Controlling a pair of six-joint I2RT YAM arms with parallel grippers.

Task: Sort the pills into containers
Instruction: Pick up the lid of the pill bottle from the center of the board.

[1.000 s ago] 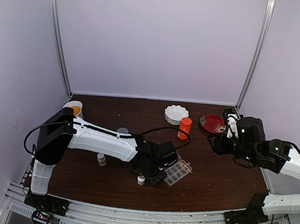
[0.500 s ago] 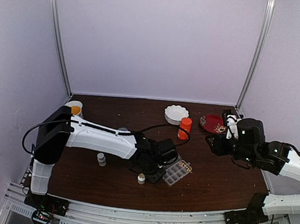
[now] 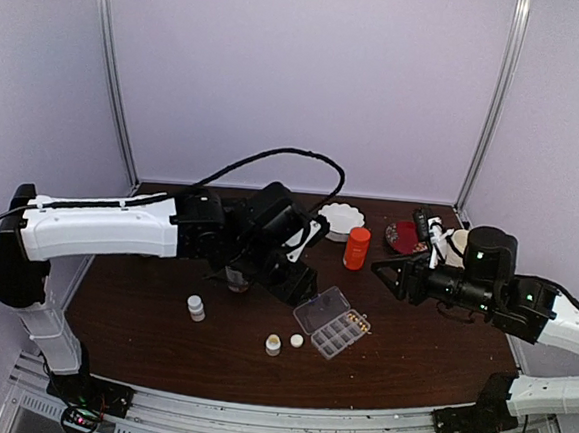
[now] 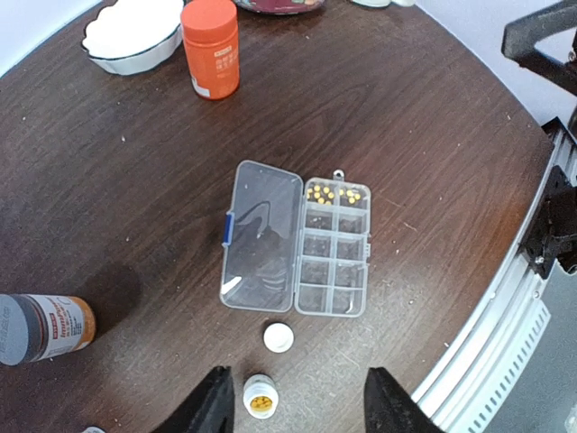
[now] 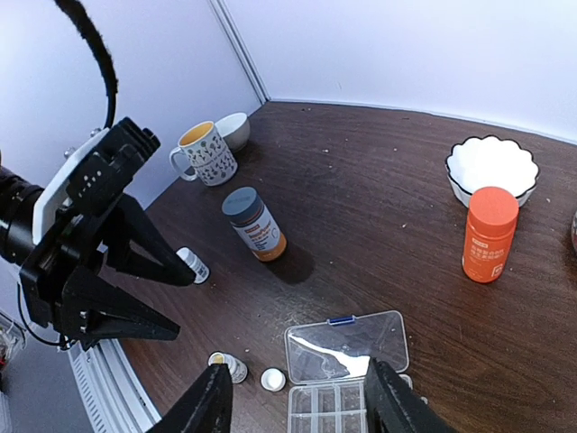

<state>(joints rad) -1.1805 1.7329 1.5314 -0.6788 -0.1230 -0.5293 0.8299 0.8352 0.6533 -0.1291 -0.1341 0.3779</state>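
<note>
- Left gripper (image 4: 297,392): fingers spread, nothing between them. It hangs above the table, clear of every item, at about 10 o'clock of the pill box (image 4: 334,236) in the top view.
- Right gripper (image 5: 297,397): fingers spread, nothing held. It hangs in the air at about 2 o'clock of the box in the top view.
- Pill box: flat on the table. Its clear lid (image 4: 261,236) lies fully open at 9 o'clock of the cells (image 4: 317,271) in the left wrist view.
- Pills (image 4: 320,193): small yellowish pieces, grouped in the two cells at the 12 o'clock end of the box.
- Small white bottle (image 4: 260,397): uncapped and upright at 6 o'clock of the box, with yellowish contents visible.
- White cap (image 4: 279,337): lies between that bottle and the box, touching neither.
- Orange bottle (image 4: 211,47): upright at 11 o'clock of the box, well apart from it. A white bowl (image 4: 132,27) sits just beside it.
- Grey-capped labelled bottle (image 5: 255,224): at 11 o'clock of the box in the right wrist view. A patterned mug (image 5: 206,153) stands farther off on the same line.
</note>
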